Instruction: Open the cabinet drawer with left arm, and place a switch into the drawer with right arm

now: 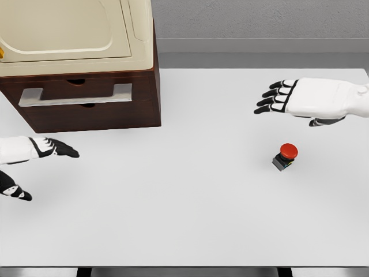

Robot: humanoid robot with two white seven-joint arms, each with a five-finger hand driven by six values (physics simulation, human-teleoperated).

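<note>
Now: drawer (86,98) shut, upper left | left robot hand (43,151) released, below handle (75,95) → hook fingers behind bar, pull straight | right robot hand (300,99) released, above switch (285,157) on table (184,219)

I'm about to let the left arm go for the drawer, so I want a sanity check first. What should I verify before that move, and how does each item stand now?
1. Drawer shut, ready to pull: ok.
2. Handle in plain view, nothing in front of it: ok.
3. Left hand free, fingers open, below the handle: ok.
4. Left hand on the handle: not ok, it is apart from it.
5. Switch on the table, clear of the drawer's path: ok.
6. Right hand open, holding nothing, above the switch in the picture: ok.
</note>
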